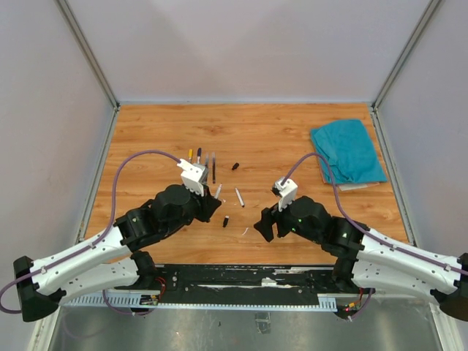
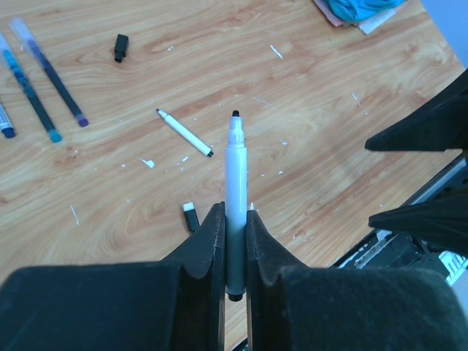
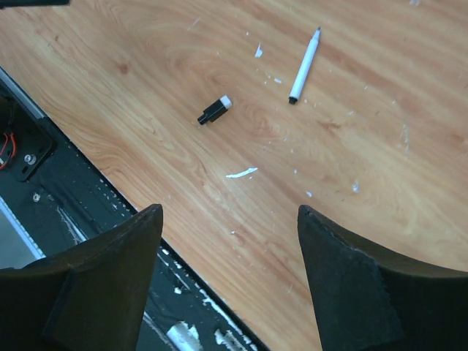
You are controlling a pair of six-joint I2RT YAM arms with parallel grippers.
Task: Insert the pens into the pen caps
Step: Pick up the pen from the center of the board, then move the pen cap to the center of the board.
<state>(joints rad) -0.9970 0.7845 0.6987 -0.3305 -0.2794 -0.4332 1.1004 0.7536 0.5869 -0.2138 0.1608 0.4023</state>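
above the bench (image 3: 380, 131), the left fingers (image 2: 208, 248) clamp an uncapped white pen (image 2: 235, 161); the right fingers (image 3: 124, 270), open and empty, should next grasp the black cap (image 3: 214, 110).

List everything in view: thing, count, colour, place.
held pen: one, white barrel, black tip, clamped in the left gripper
loose pen: one, white, lying mid-table
row of pens: about four, dark or pale, one yellow-ended, behind the left gripper
black cap: one, all black, mid-table, farther back
white-ended cap: one, black with a white end, nearer the arms
scraps: several, white, scattered on the wood
cloth: one, teal, right rear of the table
table: one, wood grain
left gripper: one, black, shut on the held pen
right gripper: one, black, open and empty, above the table's near edge
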